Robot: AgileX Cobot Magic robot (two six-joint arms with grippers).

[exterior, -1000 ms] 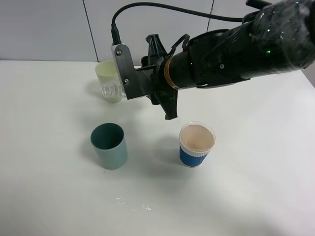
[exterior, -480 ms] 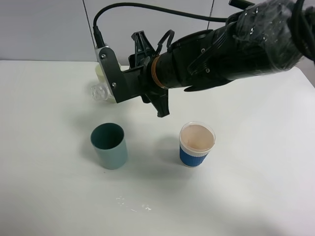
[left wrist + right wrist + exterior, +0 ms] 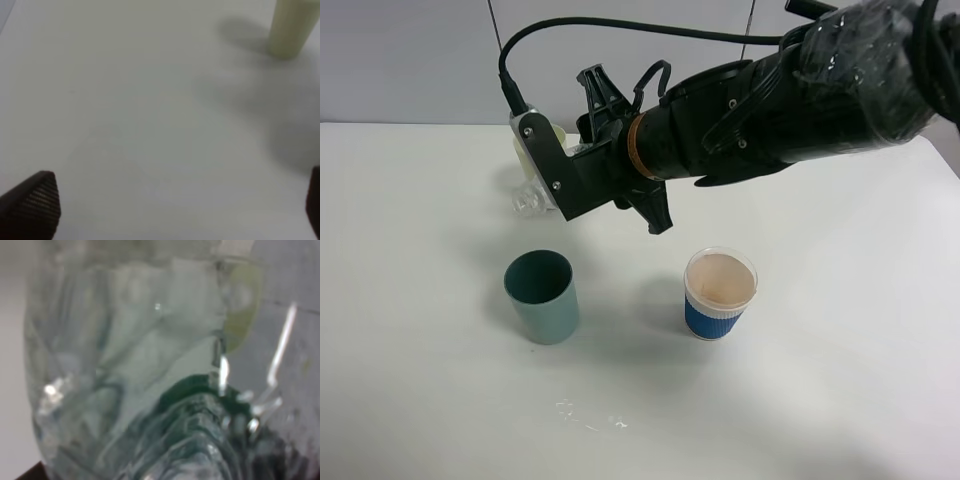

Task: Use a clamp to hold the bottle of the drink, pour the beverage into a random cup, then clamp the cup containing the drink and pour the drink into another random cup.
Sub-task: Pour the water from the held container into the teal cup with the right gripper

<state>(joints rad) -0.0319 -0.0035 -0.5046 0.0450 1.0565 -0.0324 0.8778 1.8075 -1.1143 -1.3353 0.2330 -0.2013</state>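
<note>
Swung leftward and dipped lower than a second ago, the right arm's clamp (image 3: 540,168) is closed tight on the clear bottle (image 3: 527,200), held in the air behind the teal tumbler (image 3: 542,297). Well apart to the right on the white table (image 3: 840,350) stands the blue-sleeved cup (image 3: 719,293).

Pale yellow-green cup (image 3: 292,25) upright on white table (image 3: 420,350); small wet splashes (image 3: 588,415) near its front edge.
</note>
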